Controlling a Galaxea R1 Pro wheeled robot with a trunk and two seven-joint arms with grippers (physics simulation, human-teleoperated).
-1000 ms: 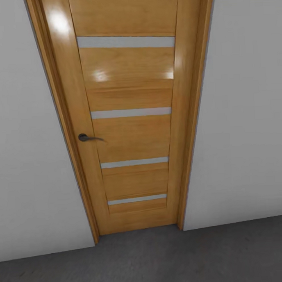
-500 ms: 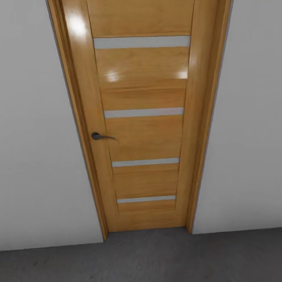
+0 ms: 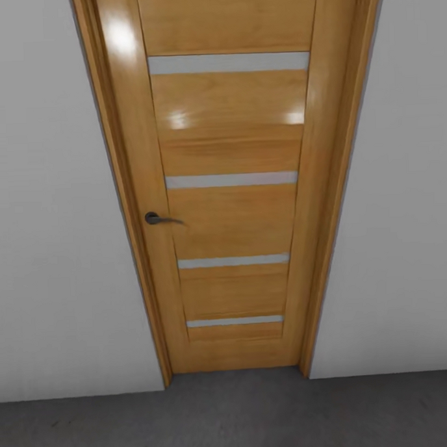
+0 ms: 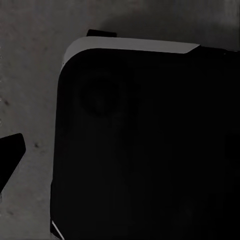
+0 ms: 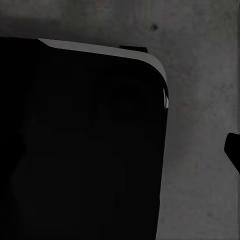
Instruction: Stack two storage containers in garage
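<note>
The two orange-red storage containers are out of view. I face a shut wooden door point(image 3: 231, 184) with pale horizontal stripes and a dark lever handle point(image 3: 159, 218). A dark grey concrete floor point(image 3: 232, 418) runs up to it. In the left wrist view, one black fingertip point(image 4: 10, 157) of my left gripper sits far out at the picture's edge over the floor. In the right wrist view, one fingertip point(image 5: 233, 150) of my right gripper does the same. Nothing lies between the fingers, and both grippers look open and empty.
Pale grey walls point(image 3: 48, 224) flank the door on both sides. My own black base point(image 4: 145, 150) with a pale rim shows in the left wrist view, and the same base point(image 5: 80, 150) shows in the right wrist view above the grey floor point(image 5: 200, 100).
The whole head view has shifted: the door now sits further right and squarer in the picture, so the camera has turned. Nothing in the room has moved.
</note>
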